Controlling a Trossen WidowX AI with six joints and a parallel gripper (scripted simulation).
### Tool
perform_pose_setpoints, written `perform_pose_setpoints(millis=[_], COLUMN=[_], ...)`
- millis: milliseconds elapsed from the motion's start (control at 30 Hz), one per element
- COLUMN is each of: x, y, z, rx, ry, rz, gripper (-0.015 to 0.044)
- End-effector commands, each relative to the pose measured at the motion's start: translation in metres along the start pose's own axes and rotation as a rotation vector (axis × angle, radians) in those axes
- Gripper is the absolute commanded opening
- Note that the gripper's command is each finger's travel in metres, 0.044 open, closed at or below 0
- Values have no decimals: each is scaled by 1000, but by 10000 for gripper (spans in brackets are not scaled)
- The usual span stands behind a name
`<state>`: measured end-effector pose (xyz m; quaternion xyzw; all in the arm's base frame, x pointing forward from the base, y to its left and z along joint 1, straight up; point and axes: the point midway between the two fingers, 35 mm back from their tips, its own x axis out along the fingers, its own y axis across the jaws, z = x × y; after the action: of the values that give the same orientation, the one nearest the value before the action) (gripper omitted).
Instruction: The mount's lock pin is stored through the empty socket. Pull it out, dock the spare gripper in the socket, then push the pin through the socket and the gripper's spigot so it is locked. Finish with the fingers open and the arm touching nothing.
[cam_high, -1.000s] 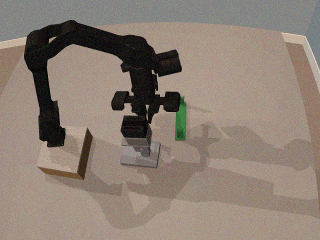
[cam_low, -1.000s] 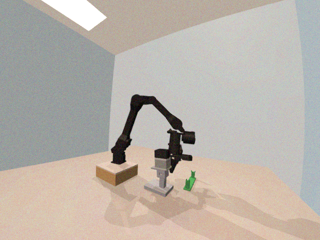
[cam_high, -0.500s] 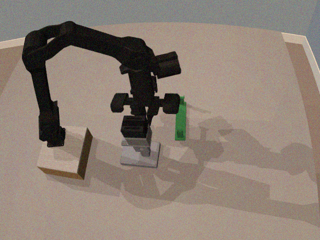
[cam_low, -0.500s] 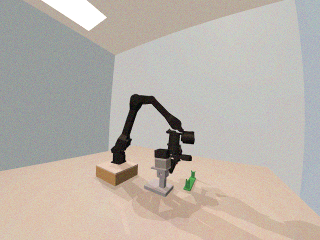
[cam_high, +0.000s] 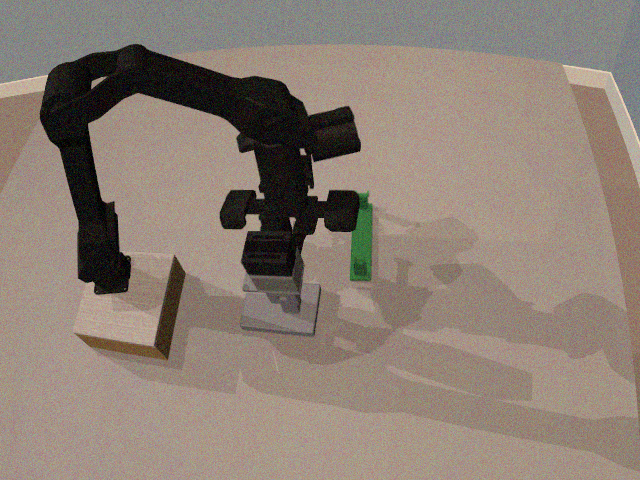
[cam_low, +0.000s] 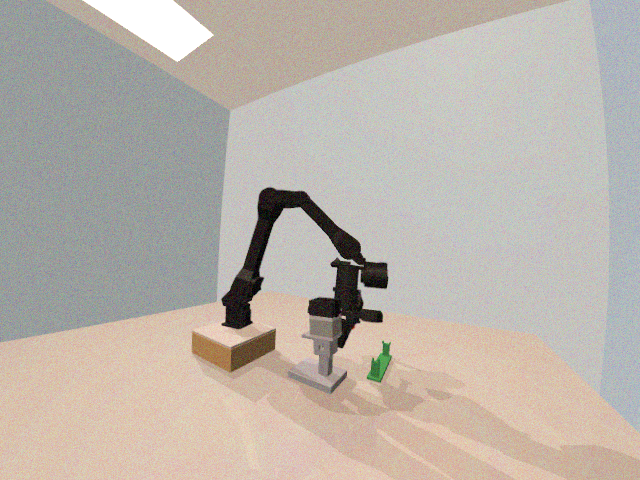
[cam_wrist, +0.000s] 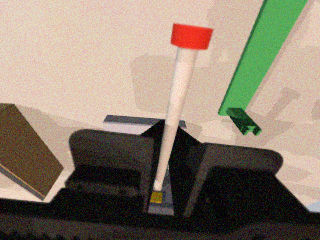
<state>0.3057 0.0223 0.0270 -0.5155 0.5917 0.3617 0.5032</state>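
"Where's your claw (cam_high: 298, 238) (cam_low: 342, 343) (cam_wrist: 165, 125), and what's in it?"

"Just beside the mount (cam_high: 258, 316) (cam_low: 310, 373) (cam_wrist: 142, 124), well in from the tabletop's (cam_high: 465, 129) (cam_low: 129, 413) (cam_wrist: 65, 40) right edge in the top view, and I'm clenched on the lock pin (cam_low: 353, 326) (cam_wrist: 176, 97)! Red head out, yellow tip inward, likely so the tip can lead."

"And the spare gripper (cam_high: 268, 260) (cam_low: 324, 312)?"

"Upright on the mount, seemingly docked, ready for locking. The green rest (cam_high: 361, 242) (cam_low: 381, 364) (cam_wrist: 265, 55) lies nearer that right edge. Lining up with the hole looks next; a skewed tip could jam!"
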Motion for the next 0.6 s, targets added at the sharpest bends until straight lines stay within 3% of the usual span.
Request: perform_pose_setpoints(millis=[0, 567], x=[2, 4], y=[1, 2], z=[-3, -10], rx=[-4, -1], ry=[5, 5], rz=[0, -9], gripper=[0, 0])
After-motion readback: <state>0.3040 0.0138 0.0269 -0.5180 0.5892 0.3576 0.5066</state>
